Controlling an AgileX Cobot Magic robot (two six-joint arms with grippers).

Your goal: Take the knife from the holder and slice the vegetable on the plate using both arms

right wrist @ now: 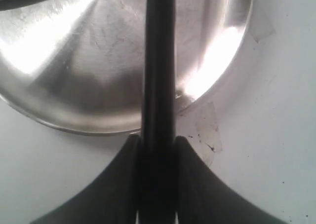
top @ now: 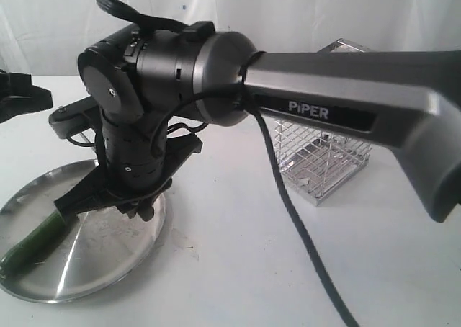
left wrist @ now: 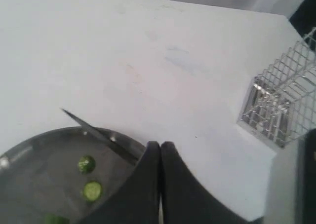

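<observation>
Right gripper (right wrist: 158,145) was clamped on the knife (right wrist: 159,61) handle, blade over the plate (top: 108,255) beside the vegetable (top: 36,240). Left gripper (left wrist: 160,152) had fingers pressed together, empty, above the plate rim; two cut slices (left wrist: 89,177) lay there. Holder (top: 324,161) stood well apart.

I'm looking at a lab test bench, not a kitchen: a bare white table (top: 238,255), a plain white curtain (top: 288,17) behind it, and taped marks (right wrist: 207,130) just beside my right gripper (right wrist: 158,140).

Partly sliced green vegetable (top: 36,240) lies on plate (top: 108,262).
</observation>
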